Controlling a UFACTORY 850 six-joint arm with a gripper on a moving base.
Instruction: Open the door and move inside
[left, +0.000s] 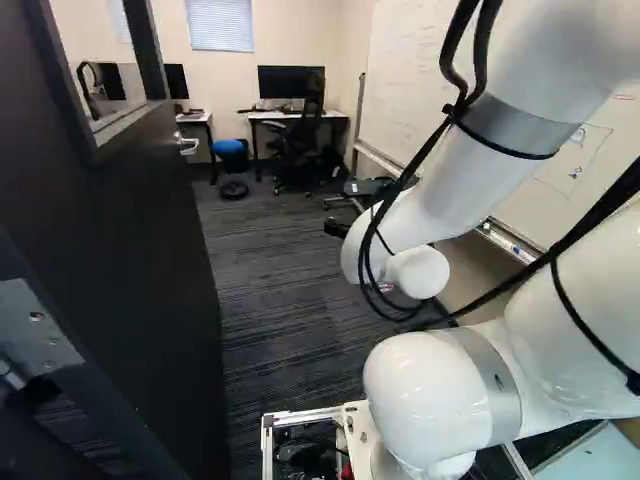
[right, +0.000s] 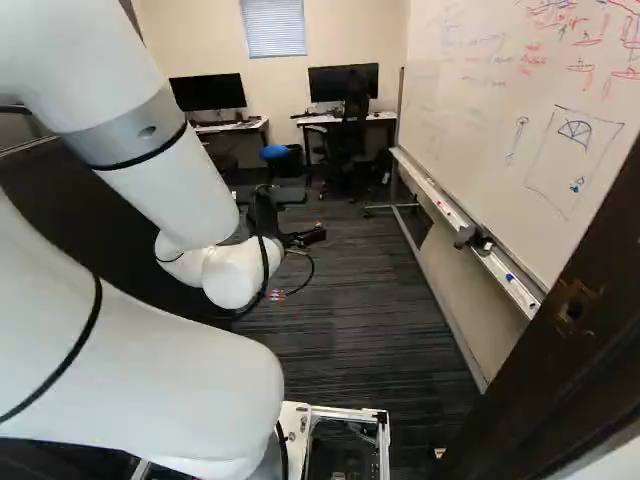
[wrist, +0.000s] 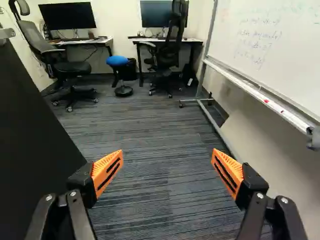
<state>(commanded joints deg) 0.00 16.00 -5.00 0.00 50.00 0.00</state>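
Currently, the door (left: 130, 250) stands open along the left side of the left base view, its silver handle (left: 187, 145) on the face toward the arm (left: 455, 180). The gripper (right: 314, 236) is held out ahead over the striped carpet (wrist: 150, 125). Wrist view: the jaws are spread wide, orange pads (wrist: 107, 172) facing across a gap with nothing gripped; the door's dark panel lies beside one of them. Right base view: a dark door frame (right: 590, 310) rises at the right, and beyond it a whiteboard (right: 500, 120) runs along the side of the room. At the far wall, two tables bear monitors (wrist: 67, 16); a blue-topped stool (wrist: 117, 60) stands between two black office chairs (wrist: 72, 70).
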